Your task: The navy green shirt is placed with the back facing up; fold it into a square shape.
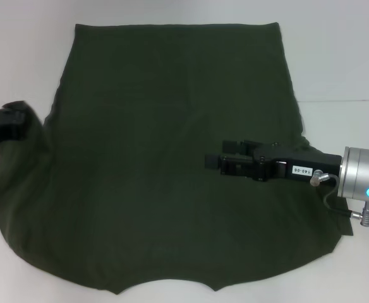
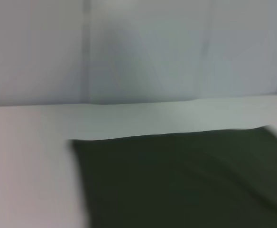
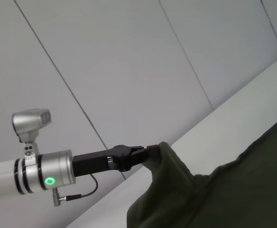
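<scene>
The navy green shirt [image 1: 172, 158] lies spread on the white table [image 1: 26, 38], plain side up. Its left edge is lifted into a fold. My left gripper [image 1: 15, 120] is at the table's left side and is shut on that lifted edge. The right wrist view shows it [image 3: 150, 153] pinching the raised cloth [image 3: 176, 185]. My right gripper [image 1: 211, 161] hovers over the shirt's right half, pointing left, open and empty. The left wrist view shows only a flat part of the shirt [image 2: 186, 180] on the table.
Bare white table [image 1: 349, 63] runs along the far side and to the right of the shirt. A grey panelled wall [image 3: 129, 57] stands behind the table. The shirt's neckline faces the table's front edge.
</scene>
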`<action>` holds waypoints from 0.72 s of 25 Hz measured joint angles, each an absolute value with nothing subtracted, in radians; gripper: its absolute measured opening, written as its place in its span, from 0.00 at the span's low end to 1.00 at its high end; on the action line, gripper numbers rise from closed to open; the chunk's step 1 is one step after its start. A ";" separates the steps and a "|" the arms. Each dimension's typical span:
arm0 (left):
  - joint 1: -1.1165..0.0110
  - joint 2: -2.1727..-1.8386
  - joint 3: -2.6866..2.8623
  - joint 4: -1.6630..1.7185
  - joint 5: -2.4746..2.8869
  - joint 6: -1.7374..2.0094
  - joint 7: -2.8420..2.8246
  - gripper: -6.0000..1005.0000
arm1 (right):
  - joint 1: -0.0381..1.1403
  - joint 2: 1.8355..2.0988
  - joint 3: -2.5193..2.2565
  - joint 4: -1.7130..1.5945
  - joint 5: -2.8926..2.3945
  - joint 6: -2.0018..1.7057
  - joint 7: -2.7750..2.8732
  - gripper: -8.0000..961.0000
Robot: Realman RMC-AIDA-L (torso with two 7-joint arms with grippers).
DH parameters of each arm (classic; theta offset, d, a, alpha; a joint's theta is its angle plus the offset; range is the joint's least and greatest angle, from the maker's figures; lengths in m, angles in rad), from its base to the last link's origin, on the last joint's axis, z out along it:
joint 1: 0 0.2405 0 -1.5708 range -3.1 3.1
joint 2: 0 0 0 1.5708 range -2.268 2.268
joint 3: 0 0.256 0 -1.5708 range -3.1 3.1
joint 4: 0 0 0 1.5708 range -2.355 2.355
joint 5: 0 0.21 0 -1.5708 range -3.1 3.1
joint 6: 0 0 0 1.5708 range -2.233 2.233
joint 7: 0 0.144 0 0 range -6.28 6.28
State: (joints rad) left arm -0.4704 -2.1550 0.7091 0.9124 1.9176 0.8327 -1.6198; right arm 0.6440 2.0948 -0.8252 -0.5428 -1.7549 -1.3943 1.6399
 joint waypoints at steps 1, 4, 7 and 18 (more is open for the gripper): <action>-0.470 -2.156 0.710 0.919 1.918 0.871 -1.636 0.00 | 0.643 2.094 -0.825 -0.543 -1.755 -1.394 1.639 0.94; -0.471 -2.160 0.711 0.932 1.918 0.978 -1.681 0.00 | 0.641 2.093 -0.825 -0.542 -1.755 -1.396 1.637 0.94; -0.482 -2.163 0.750 0.918 1.913 1.037 -1.715 0.00 | 0.639 2.092 -0.825 -0.542 -1.756 -1.400 1.635 0.94; -0.482 -2.169 0.953 0.868 1.842 1.039 -1.748 0.09 | 0.632 2.089 -0.825 -0.541 -1.762 -1.404 1.624 0.94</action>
